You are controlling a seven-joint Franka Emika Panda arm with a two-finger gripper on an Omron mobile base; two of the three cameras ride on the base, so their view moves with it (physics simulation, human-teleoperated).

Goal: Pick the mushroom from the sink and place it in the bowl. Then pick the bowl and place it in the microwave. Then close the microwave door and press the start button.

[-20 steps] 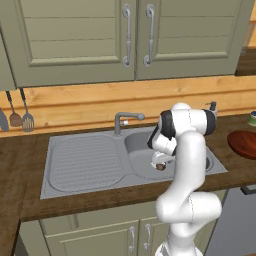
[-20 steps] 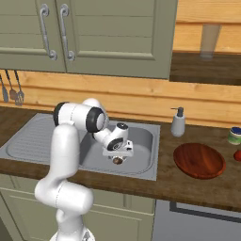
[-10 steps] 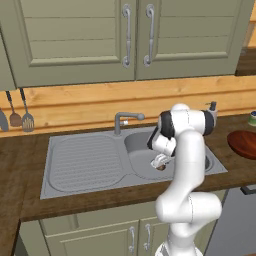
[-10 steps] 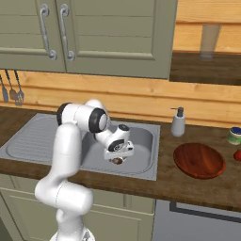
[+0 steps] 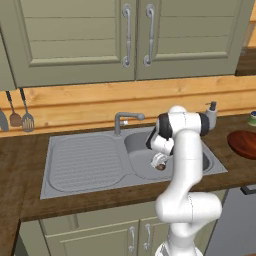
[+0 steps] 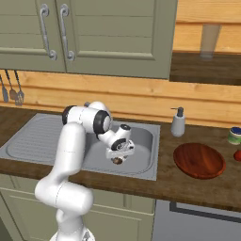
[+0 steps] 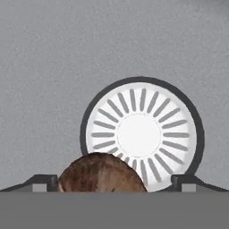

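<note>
Two fingertips [image 7: 44, 182] of the gripper [image 7: 114, 185] stand spread wide, low inside the sink [image 5: 90, 165] basin, with the mushroom [image 7: 102, 173] between them, not pinched. Mushroom lies on the basin floor, overlapping the white drain [image 7: 142, 134]. Bowl [image 6: 199, 160] sits on the counter [image 6: 197, 186], right of the sink

The sink [image 5: 90, 165] looks like matt grey metal, with a fine grainy basin floor in the hand view and a ribbed drainboard. Its drain [image 7: 141, 134] is a smooth white slotted disc in a dark ring (plastic, by the look). The mushroom [image 7: 102, 174] has a brown, faintly streaked, dull skin. The counter [image 6: 197, 188] is dark wood with visible grain; the wall boards [image 5: 75, 102] are pale wood. The bowl [image 6: 199, 160] is glossy reddish-brown wood. The cabinet doors [image 5: 80, 40] are matt olive paint with satin metal handles [image 5: 127, 35].
</note>
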